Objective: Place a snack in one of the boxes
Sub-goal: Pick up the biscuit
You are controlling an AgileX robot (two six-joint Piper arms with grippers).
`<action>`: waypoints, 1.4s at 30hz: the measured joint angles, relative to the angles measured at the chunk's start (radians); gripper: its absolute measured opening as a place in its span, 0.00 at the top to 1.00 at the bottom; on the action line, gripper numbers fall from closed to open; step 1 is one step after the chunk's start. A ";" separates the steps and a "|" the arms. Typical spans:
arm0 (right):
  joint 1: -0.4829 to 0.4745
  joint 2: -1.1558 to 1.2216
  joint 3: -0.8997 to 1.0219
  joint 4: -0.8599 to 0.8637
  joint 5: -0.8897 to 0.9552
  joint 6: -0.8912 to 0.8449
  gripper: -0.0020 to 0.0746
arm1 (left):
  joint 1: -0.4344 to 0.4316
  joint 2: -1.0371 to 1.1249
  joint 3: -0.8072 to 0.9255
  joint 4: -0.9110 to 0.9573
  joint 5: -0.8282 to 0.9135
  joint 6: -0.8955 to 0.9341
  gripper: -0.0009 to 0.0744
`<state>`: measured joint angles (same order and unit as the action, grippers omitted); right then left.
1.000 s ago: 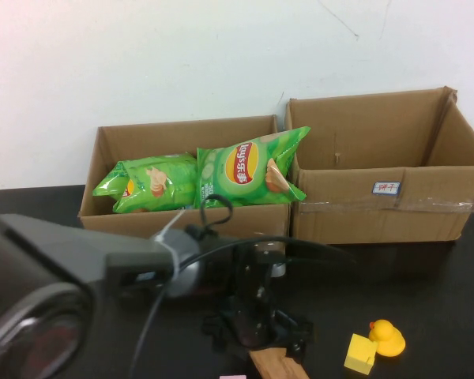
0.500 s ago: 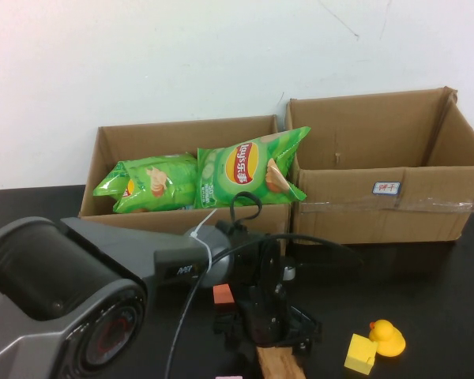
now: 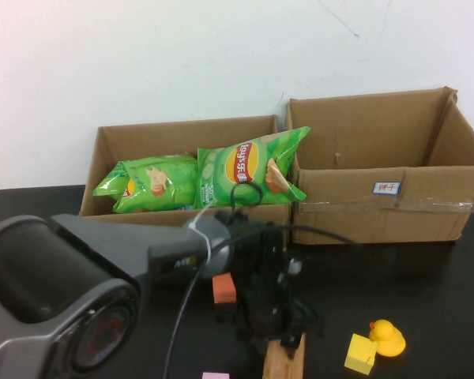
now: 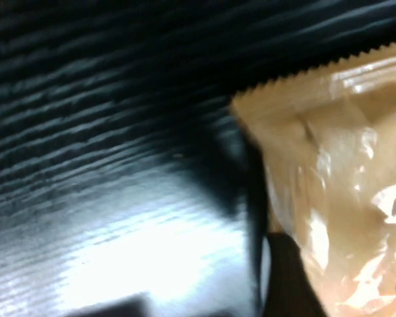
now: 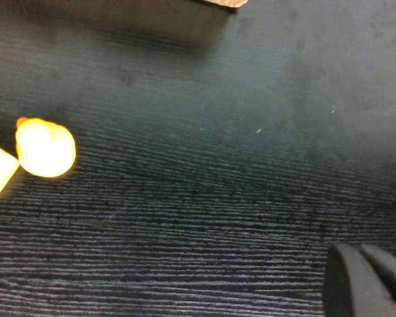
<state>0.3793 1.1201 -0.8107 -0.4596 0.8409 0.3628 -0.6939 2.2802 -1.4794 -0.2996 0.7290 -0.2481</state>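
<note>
My left gripper (image 3: pixel 275 330) is closing on a tan snack packet (image 3: pixel 285 359) near the table's front edge, in front of the left box. In the left wrist view the packet (image 4: pixel 330 165) fills the space between the dark fingers (image 4: pixel 280 277) above the black table. The left cardboard box (image 3: pixel 103 212) holds two green chip bags (image 3: pixel 249 167). The right cardboard box (image 3: pixel 426 197) stands beside it, and I see nothing inside it. My right gripper (image 5: pixel 368 276) is shut and empty over bare table; it is out of the high view.
A yellow duck (image 3: pixel 388 337) and a yellow block (image 3: pixel 359 353) lie at the front right; the duck also shows in the right wrist view (image 5: pixel 45 147). An orange block (image 3: pixel 223 288) lies left of the gripper. A pink piece (image 3: pixel 215 376) lies at the front edge.
My left arm has swung and its gripper has shifted slightly right and away from me with the tan packet, which now lies straighter on the table. The orange block has come into view.
</note>
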 joint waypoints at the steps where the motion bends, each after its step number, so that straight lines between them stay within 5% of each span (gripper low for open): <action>1: 0.000 0.000 0.000 0.000 0.000 0.000 0.97 | 0.000 -0.014 -0.013 0.000 0.017 0.010 0.56; 12: 0.000 0.000 0.000 -0.062 0.000 0.074 0.97 | 0.000 -0.196 -0.228 -0.097 0.051 0.186 0.61; 23: 0.000 0.000 0.000 -0.078 0.003 0.080 0.97 | 0.000 -0.185 -0.356 -0.108 -0.531 0.347 0.61; 27: 0.000 0.000 0.000 -0.078 0.035 0.080 0.97 | 0.000 -0.179 -0.356 -0.108 -0.391 0.350 0.61; 35: 0.000 0.000 0.000 -0.076 0.045 0.080 0.97 | -0.003 -0.168 -0.356 -0.064 0.243 0.342 0.76; 42: 0.000 0.000 0.000 -0.061 0.080 0.080 0.97 | -0.024 -0.129 -0.267 0.106 0.299 0.220 0.78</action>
<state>0.3793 1.1201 -0.8107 -0.5204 0.9213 0.4425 -0.7184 2.1511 -1.7469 -0.1937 1.0284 -0.0285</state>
